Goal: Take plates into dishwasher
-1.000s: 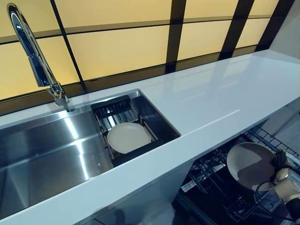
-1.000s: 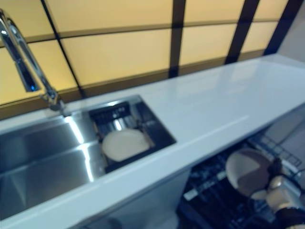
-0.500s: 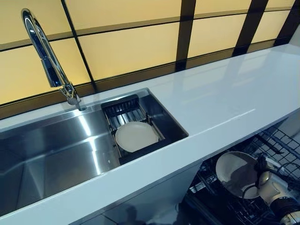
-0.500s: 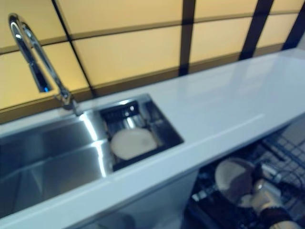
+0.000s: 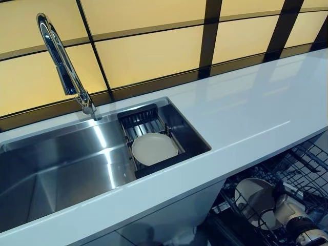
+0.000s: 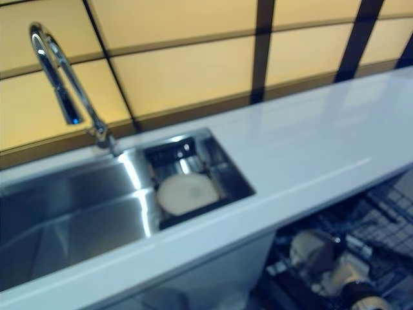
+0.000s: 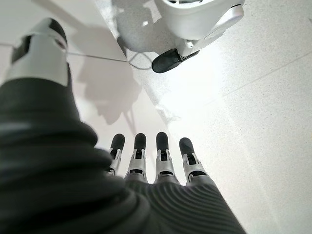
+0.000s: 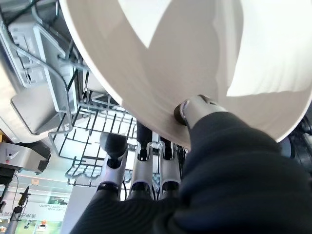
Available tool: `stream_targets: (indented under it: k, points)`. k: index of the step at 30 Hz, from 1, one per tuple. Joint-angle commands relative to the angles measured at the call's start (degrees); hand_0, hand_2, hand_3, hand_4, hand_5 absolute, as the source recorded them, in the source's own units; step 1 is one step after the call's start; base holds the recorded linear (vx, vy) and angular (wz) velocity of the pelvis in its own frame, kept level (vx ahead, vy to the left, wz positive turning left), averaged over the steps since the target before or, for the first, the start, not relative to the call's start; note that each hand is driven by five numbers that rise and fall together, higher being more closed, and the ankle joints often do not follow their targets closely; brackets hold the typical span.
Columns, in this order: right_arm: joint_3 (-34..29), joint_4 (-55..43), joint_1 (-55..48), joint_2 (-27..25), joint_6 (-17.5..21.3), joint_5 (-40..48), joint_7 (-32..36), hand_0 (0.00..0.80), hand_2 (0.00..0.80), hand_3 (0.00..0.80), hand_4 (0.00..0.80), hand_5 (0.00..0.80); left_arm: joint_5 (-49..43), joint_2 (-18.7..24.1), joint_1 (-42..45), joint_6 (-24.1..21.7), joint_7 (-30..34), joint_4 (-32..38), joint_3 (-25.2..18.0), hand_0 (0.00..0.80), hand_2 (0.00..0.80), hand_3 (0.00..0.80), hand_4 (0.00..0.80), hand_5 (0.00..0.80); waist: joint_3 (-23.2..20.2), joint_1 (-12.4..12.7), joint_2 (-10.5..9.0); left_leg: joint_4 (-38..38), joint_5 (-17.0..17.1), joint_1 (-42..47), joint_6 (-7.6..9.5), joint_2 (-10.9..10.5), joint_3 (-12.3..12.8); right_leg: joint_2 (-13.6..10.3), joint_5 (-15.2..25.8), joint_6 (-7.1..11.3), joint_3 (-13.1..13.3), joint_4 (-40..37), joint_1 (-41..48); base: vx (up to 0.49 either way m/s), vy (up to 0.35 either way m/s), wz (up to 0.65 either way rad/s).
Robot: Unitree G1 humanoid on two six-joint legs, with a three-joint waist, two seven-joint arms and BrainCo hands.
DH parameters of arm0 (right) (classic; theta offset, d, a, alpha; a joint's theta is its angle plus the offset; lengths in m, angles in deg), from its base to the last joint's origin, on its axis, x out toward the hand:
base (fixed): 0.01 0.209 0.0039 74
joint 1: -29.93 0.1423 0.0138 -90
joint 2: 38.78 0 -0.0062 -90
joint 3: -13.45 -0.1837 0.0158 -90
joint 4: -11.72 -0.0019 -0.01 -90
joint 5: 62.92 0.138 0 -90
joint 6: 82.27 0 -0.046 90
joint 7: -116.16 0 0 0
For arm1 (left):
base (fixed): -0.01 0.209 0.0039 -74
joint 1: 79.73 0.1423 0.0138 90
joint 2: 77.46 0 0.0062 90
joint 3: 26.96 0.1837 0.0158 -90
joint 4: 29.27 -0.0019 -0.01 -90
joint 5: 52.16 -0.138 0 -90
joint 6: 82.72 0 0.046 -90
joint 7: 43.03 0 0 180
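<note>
Silver, dark-tipped fingers and thumb of the right hand (image 8: 146, 170) pinch the rim of a white plate (image 5: 252, 197): the thumb presses one face, the fingers lie behind the other. The plate stands nearly on edge, low among the dark wires of the dishwasher rack (image 5: 302, 169), which is pulled out beneath the front edge of the white table (image 5: 241, 113). From the wrist, the rack's wire tines and a pale plastic holder show just past the plate's edge.

Up on the table, just to the left of the rack, a steel sink (image 5: 56, 169) is set into the top. A second white plate (image 5: 154, 148) lies flat on a dark drainer tray (image 5: 148, 120) at the sink's end nearer the rack. A curved chrome tap (image 5: 64, 66) rises behind the sink.

The left hand (image 7: 151, 165) hangs with straight fingers over a pale speckled floor (image 7: 263, 97), holding nothing.
</note>
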Motion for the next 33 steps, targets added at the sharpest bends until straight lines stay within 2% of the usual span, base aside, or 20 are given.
stream_targets:
  k: [1, 7, 10, 11, 12, 19, 33]
  points:
    - [2.9, 5.5, 7.5, 1.9, -0.5, -1.4, 0.7, 0.8, 0.8, 0.8, 0.8, 0.8, -1.6, 0.9, -3.9, -0.4, 0.4, -3.0, 3.1, 0.0, 0.0, 0.0, 0.0, 0.0, -0.7, 1.7, -1.25, 0.4, -3.7, 2.2, 1.89, -1.6, -2.0, -2.9, 1.8, 2.52, 2.3, 1.5, -2.4, 0.0, 0.0, 0.0]
    - [3.5, 7.1, 7.4, 3.8, -1.0, -0.2, 2.3, 0.8, 0.8, 0.8, 0.8, 0.8, -1.8, 0.5, -4.0, -0.3, 0.3, -3.2, 3.2, 0.0, 0.0, 0.0, 0.0, 0.0, -0.8, 2.1, -1.23, 0.2, -3.7, 2.3, 1.88, -1.6, -2.3, -2.9, 1.8, 2.43, 2.2, 1.3, -2.1, 0.0, 0.0, 0.0]
    - [3.2, 7.0, 7.1, 4.1, -0.9, 0.5, 0.9, 0.8, 0.8, 0.8, 0.8, 0.8, -2.1, 0.5, -3.8, -0.1, 0.2, -3.2, 3.0, 0.0, 0.0, 0.0, 0.0, 0.0, -1.0, 2.3, -1.36, 0.2, -3.6, 2.4, 1.88, -1.5, -2.3, -2.9, 1.7, 2.42, 2.1, 1.3, -1.8, 0.0, 0.0, 0.0]
    - [3.1, 7.0, 7.0, 4.2, -0.9, 0.7, -0.1, 0.496, 0.496, 0.496, 0.496, 0.496, -2.1, 0.4, -3.8, -0.2, 0.2, -3.4, 2.9, 0.0, 0.0, 0.0, 0.0, 0.0, -1.1, 2.3, -1.41, 0.2, -3.6, 2.5, 1.87, -1.5, -2.2, -2.9, 1.8, 2.43, 2.1, 1.3, -1.8, 0.0, 0.0, 0.0]
    - [2.8, 7.1, 6.9, 4.2, -0.7, 1.1, -0.8, 0.0, 0.0, 0.0, 0.0, 0.0, -2.1, 0.4, -3.8, -0.1, 0.1, -3.5, 2.9, 0.0, 0.0, 0.0, 0.0, 0.0, -1.1, 2.3, -1.46, 0.2, -3.6, 2.6, 1.88, -1.5, -2.2, -2.9, 1.7, 2.44, 2.1, 1.3, -1.7, 0.0, 0.0, 0.0]
    - [1.0, 4.8, 6.7, 2.8, -2.3, 2.3, -3.5, 0.0, 0.0, 0.0, 0.0, 0.0, -2.1, 0.7, -3.7, -0.1, 0.3, -3.5, 2.5, 0.0, 0.0, 0.0, 0.0, 0.0, -1.1, 1.9, -1.92, 0.2, -3.7, 2.9, 1.87, -1.1, -1.8, -2.7, 1.8, 2.5, 2.4, 1.3, -1.5, 0.0, 0.0, 0.0]
    - [-4.4, -3.9, 5.5, -4.5, -6.2, 2.6, -5.6, 0.0, 0.0, 0.0, 0.0, 0.0, -2.1, 1.9, -3.5, 0.4, 0.3, -3.2, 1.0, 0.0, 0.0, 0.0, 0.0, 0.0, -1.4, -0.1, -3.75, 0.2, -3.7, 3.9, 1.54, -0.1, -0.1, -1.9, 1.9, 2.69, 3.5, 1.2, -1.3, 0.0, 0.0, 0.0]
